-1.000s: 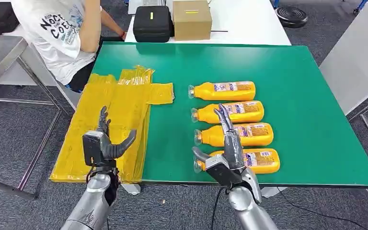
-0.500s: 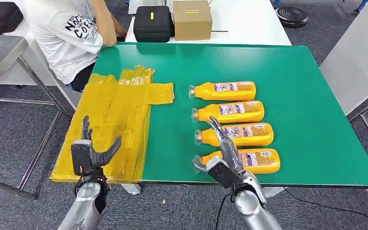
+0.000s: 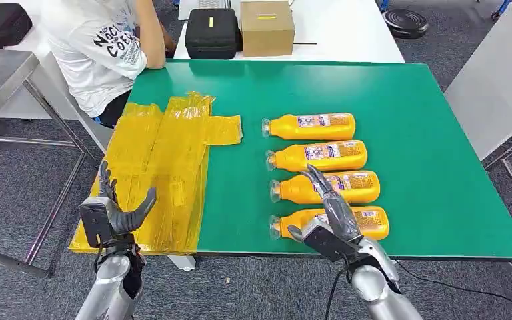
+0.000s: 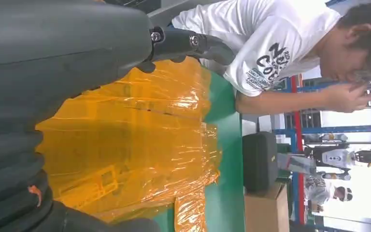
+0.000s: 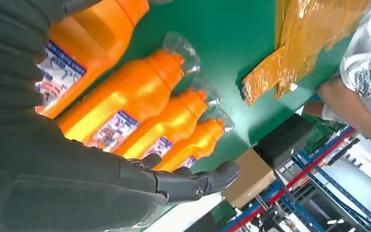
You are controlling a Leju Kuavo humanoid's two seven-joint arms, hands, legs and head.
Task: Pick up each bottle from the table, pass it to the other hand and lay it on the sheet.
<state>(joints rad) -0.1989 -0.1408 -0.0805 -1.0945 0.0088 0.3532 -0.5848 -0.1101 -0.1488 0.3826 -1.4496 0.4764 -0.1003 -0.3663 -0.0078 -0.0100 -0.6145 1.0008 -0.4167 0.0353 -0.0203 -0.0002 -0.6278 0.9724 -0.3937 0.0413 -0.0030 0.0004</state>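
The right hand (image 3: 332,223) has slid a little lower and to the right in the head view over the past second, and now hovers above the nearest orange bottle (image 3: 347,223), the lowest of four lying in a column on the green desk (image 3: 440,133). Its fingers (image 3: 320,180) are spread and hold nothing; they reach up over the second bottle (image 3: 337,187). Whether the palm already touches the nearest bottle cannot be told from here. The left hand (image 3: 110,217) has meanwhile shifted a little left, still over the yellow plastic sheet (image 3: 160,167) at the lower left of the frame, fingers apart and empty.

All four bottles lie where they lay, caps pointing left, none yet on the sheet, which covers the desk's left side. The shift looks like lining up for the first pick, so the task is barely begun. Next the right hand probably has to lower and close round the nearest bottle's body.

A person in a white printed T-shirt (image 3: 100,47) sits at the upper left.
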